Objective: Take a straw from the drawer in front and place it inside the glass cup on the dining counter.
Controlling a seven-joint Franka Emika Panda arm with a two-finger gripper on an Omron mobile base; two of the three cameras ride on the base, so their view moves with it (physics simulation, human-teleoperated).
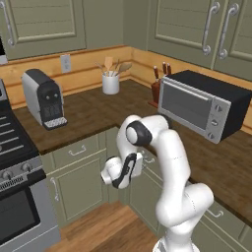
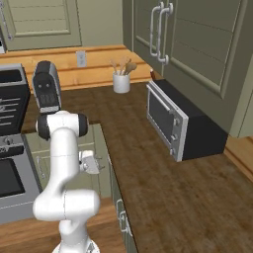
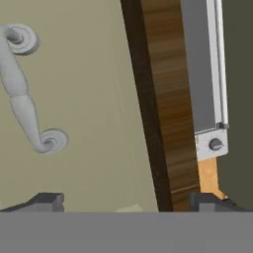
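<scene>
Two fingers (image 3: 47, 200) spread wide, holding nothing, near drawer (image 3: 89, 99) handle (image 3: 24, 94)

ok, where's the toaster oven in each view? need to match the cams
Left base view: toaster oven at right of centre, on the counter, silver door facing left.
Right base view: at centre right, door facing left toward the arm.
Hand view: its silver front runs down the upper right, a knob at its lower end.
Shared landmark: the dark wood countertop under it.
</scene>
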